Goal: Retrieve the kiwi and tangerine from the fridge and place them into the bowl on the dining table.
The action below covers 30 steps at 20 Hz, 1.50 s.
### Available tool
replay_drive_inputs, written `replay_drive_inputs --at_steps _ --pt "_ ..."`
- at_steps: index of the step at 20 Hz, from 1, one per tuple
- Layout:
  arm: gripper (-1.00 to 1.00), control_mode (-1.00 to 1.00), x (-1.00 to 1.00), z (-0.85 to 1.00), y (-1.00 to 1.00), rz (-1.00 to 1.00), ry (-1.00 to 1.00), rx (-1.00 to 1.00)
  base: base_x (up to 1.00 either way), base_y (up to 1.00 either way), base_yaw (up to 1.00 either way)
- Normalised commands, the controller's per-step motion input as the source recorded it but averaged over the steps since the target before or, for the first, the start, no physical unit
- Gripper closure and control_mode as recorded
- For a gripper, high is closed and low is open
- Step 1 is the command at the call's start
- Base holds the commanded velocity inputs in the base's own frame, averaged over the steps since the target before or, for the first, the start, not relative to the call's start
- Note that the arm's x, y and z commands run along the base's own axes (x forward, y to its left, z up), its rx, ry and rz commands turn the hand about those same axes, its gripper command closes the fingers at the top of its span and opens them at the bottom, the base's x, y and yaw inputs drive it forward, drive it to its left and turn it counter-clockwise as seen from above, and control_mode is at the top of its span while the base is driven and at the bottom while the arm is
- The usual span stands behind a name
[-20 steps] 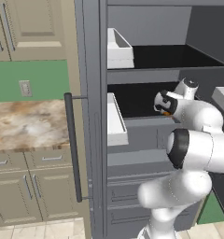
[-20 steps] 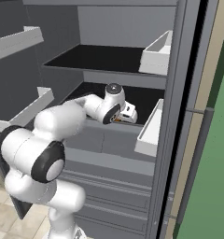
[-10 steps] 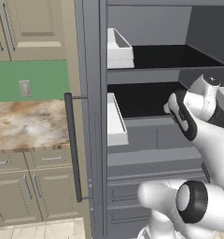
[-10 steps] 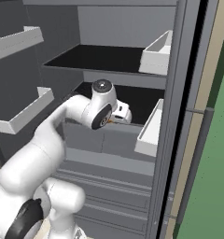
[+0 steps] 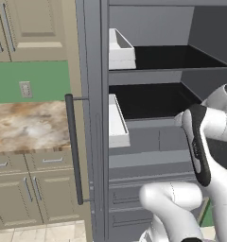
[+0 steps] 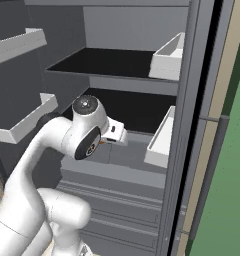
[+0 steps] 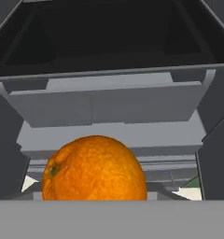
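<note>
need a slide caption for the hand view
Tangerine close before the hand camera, with the open fridge's dark shelves behind it.

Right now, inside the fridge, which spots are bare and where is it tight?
Inside the fridge, both dark shelves look bare: the upper shelf beside the white door bin, and the lower shelf. It is crowded at the lower shelf's front, where the gripper holds the tangerine.
</note>
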Motion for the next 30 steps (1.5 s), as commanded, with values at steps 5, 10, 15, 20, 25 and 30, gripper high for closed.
replay_drive_inputs --at_steps 5,10,15,20,25,30 --pt "1.0 -1.0 -0.88 0.69 0.01 0.08 -0.05 0.0 0.0 0.0 0.0" --pt "1.0 -1.0 -0.55 0.46 0.2 0.07 -0.03 -0.02 0.0 0.0 0.0" --pt "1.0 1.0 -0.04 0.0 0.04 0.0 0.0 0.0 0.02 0.03 0.01" --pt "1.0 1.0 0.0 0.0 0.0 0.0 0.0 0.0 -0.8 0.03 0.0" --pt "1.0 1.0 0.0 0.0 0.0 0.0 0.0 0.0 -1.0 0.02 0.02" --pt "1.0 1.0 0.0 0.0 0.0 0.0 0.0 0.0 -0.99 0.2 0.16"
